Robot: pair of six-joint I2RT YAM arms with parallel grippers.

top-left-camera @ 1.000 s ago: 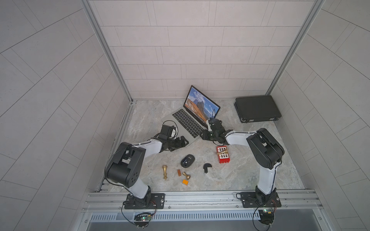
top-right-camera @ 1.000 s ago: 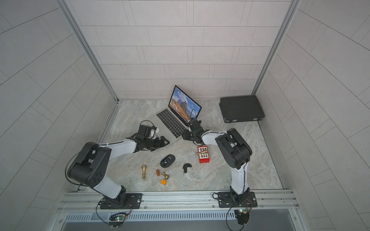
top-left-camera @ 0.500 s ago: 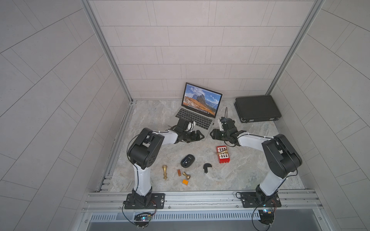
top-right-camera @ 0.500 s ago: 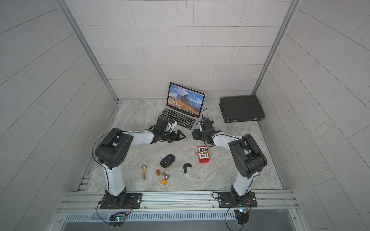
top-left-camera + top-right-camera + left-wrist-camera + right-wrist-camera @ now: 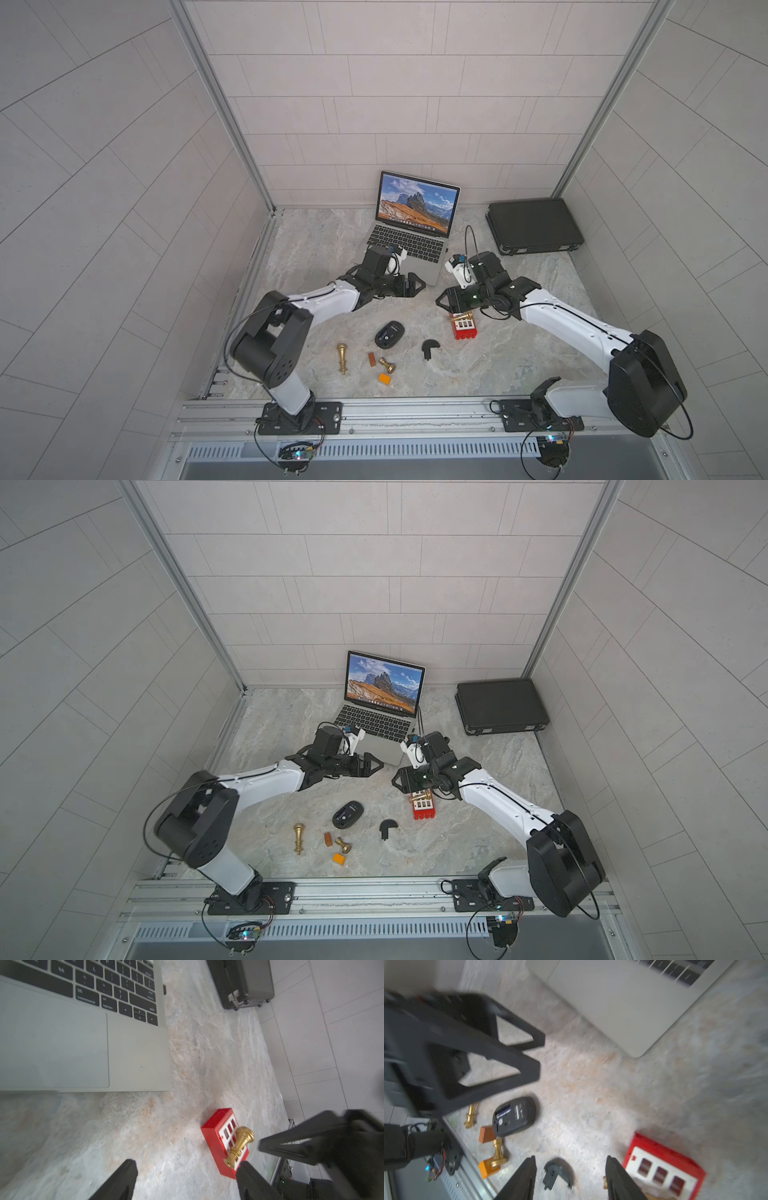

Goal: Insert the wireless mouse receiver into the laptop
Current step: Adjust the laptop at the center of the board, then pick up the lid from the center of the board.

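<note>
- Seemingly the receiver (image 5: 164,989) sits plugged into the laptop (image 5: 135,1053) side.
- Both released, empty: left end effector (image 5: 188,1163), right end effector (image 5: 571,1158).
- Back away without nudging either.

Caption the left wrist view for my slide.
Open left gripper near slim silver laptop, tiny dark stub at its edge; gold chess piece atop red block.

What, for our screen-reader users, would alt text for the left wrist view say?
A silver laptop, black keys and trackpad showing, lies on a marble table; a tiny dark stub juts from its side. Beyond the open left gripper lies a red block bearing a gold chess piece.
</note>
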